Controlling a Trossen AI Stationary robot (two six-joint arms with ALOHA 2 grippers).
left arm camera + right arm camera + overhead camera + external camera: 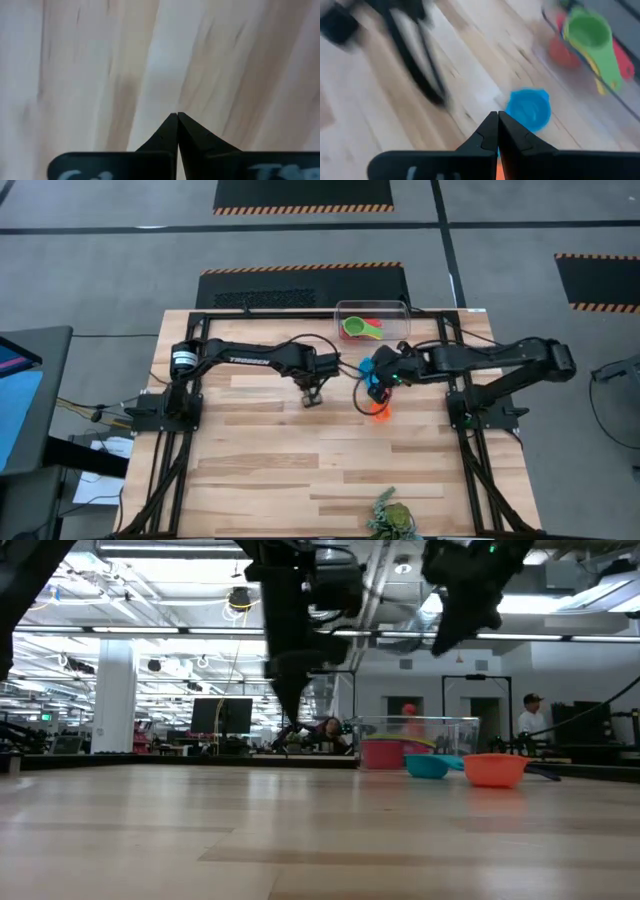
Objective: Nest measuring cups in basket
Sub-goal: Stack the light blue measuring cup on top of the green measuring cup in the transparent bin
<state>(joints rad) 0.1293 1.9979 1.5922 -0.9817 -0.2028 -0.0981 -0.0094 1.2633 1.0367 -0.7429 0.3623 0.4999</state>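
Observation:
The clear basket point(372, 320) stands at the table's far edge, with a green measuring cup point(358, 329), a red one point(559, 52) and a yellow one nested inside. A light blue cup point(529, 109) and an orange cup point(495, 770) sit upright on the table just in front of the basket. My right gripper point(498, 114) is shut and hangs above these two cups, slanting down toward the blue one. My left gripper point(177, 115) is shut too. It points down over bare wood left of the cups point(312, 396), clear of the table.
A green leafy plant point(392, 518) lies at the near edge, right of centre. Bare wood stretches across the table's middle and left. Both arm bases stand on dark frames at the table's sides. People show in the room beyond the table point(530, 715).

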